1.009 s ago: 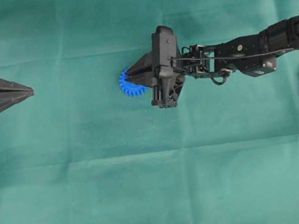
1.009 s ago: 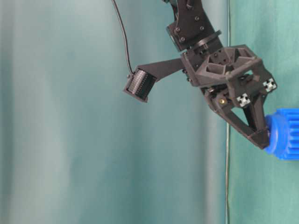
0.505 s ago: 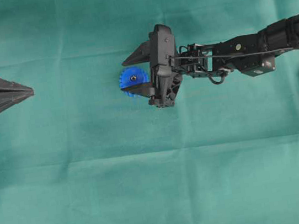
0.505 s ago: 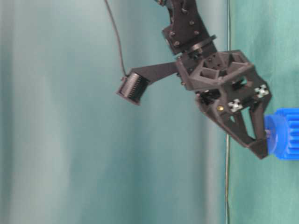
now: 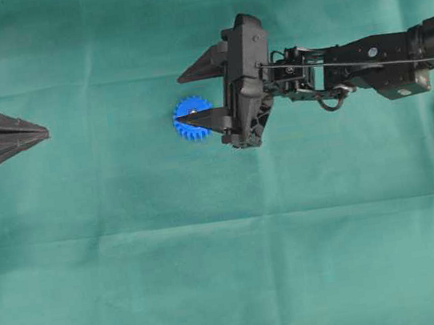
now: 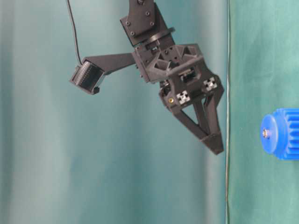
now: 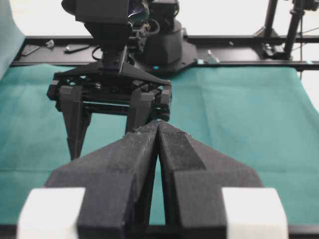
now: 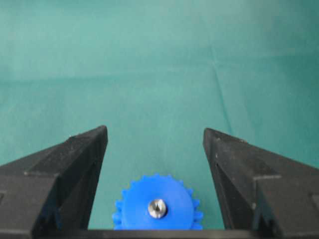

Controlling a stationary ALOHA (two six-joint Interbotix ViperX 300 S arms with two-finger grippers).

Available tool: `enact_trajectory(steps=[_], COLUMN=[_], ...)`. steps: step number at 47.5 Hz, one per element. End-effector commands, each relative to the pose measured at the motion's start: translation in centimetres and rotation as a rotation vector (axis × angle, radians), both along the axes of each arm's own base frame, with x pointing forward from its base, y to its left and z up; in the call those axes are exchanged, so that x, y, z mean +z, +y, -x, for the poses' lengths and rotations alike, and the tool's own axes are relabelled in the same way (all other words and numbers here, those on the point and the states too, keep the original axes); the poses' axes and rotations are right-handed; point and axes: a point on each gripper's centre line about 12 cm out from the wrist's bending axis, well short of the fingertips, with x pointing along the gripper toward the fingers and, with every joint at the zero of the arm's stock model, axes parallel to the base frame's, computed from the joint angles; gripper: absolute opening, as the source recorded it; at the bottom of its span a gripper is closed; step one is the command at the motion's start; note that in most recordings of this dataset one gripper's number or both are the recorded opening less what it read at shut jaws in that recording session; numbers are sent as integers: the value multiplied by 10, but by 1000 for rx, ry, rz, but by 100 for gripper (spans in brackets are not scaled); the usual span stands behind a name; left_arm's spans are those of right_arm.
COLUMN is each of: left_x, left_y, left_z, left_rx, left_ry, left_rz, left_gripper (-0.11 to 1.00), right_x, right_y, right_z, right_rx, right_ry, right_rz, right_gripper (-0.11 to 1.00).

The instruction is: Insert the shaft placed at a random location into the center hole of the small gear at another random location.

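Right gripper (image 5: 189, 98) is now standing with jaws spread wide, lifting clear of the small gear (image 8: 157, 209). The shaft (image 8: 157, 208) is sitting in the center hole, apparently fully seated. Insertion is looking done. Left gripper (image 5: 45, 134) is resting pressed together, far off.

small gear (image 8: 157, 207): bottom cut by frame edge | shaft (image 8: 157, 208): only shiny end shows | center hole: hidden

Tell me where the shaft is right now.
The shaft sits in the center hole of the small gear, on the green cloth left of centre overhead, below the open right gripper's fingers and clear of them.
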Motion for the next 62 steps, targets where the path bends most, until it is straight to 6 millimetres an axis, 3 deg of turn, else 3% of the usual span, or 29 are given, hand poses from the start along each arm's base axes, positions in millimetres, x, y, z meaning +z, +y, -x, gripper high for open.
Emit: enact_trajectory(steps=[1, 21, 40, 50, 62], left_x=[5, 5, 5, 5, 5], left_y=[0, 0, 0, 0, 0], left_z=[-2, -2, -2, -2, -2], left_rx=[-2, -2, -2, -2, -2], left_ry=[-12, -9, -9, -9, -9], left_rz=[-1, -1, -1, -1, -1], left_gripper=[0, 0, 0, 0, 0], right_x=[18, 39, 46, 50, 50], right_y=[1, 8, 14, 17, 18], right_z=[3, 65, 122, 139, 144], right_rx=[-4, -3, -8, -7, -4], right_ry=[-46, -75, -107, -121, -116], right_rz=[-6, -5, -10, -10, -11], right_gripper=[79, 79, 79, 79, 79])
